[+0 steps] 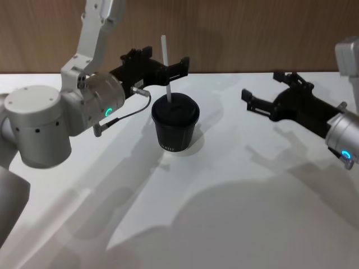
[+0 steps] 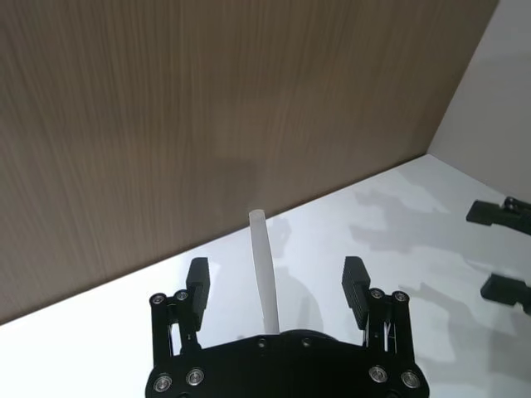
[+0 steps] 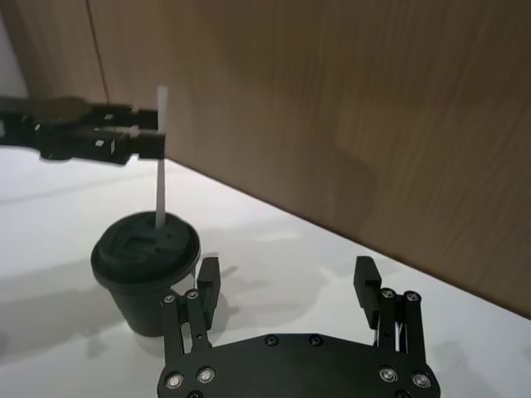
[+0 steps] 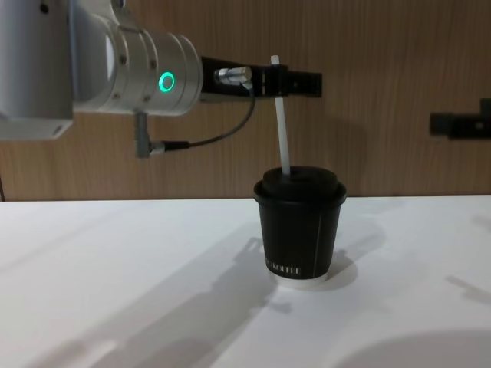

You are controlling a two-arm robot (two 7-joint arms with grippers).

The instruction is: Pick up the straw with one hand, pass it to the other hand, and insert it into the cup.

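Thin white straw (image 1: 166, 67) stands in the lid of the small black paper cup (image 1: 175, 124). Above that cup, my left gripper (image 1: 162, 70) is spread wide around the straw. Right of the cup, my right gripper (image 1: 259, 98) waits, spread wide too.

From my left wrist, the straw (image 2: 264, 282) rises between my parted fingers (image 2: 197, 286), touching neither.

From my chest, the straw (image 4: 281, 123) pokes from the cup (image 4: 299, 226).

One straw (image 1: 166, 67); one cup (image 1: 175, 126); two tools.

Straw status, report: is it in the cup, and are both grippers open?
Straw standing in the cup lid. Left gripper open around it, not clamping. Right gripper open, off to the side. Nothing in the way.
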